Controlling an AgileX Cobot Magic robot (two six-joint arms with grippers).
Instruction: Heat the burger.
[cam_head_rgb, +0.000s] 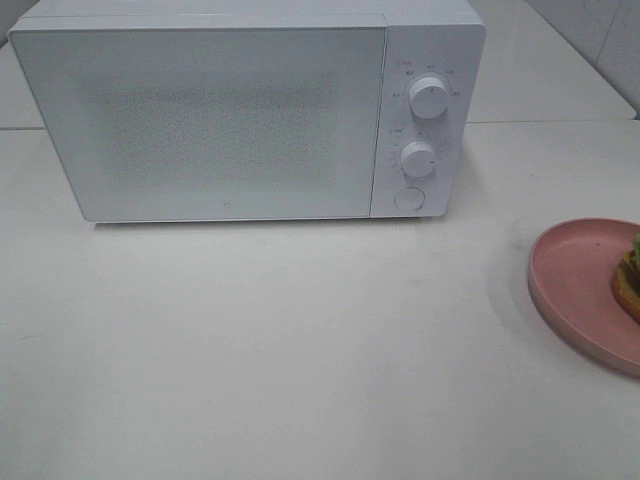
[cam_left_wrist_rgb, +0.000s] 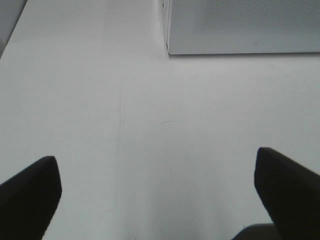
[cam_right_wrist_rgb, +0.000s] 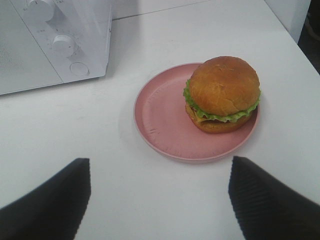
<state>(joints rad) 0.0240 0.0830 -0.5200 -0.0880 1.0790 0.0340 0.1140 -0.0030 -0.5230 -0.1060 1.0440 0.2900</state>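
White microwave (cam_head_rgb: 230, 120) door closed, pink plate (cam_head_rgb: 570, 280) on white table (cam_head_rgb: 300, 360)

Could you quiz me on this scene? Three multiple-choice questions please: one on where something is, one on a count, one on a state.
1. Where does the burger sit?
A. on the pink plate
B. inside the microwave
C. on the bare table

2. How many round dials does the microwave have above its button?
A. one
B. two
C. four

3. How is the microwave door?
A. wide open
B. removed
C. shut

Answers:
1. A, the right wrist view shows it towards one side of the plate.
2. B, two dials stack above the button.
3. C, the door lies flush across the front.
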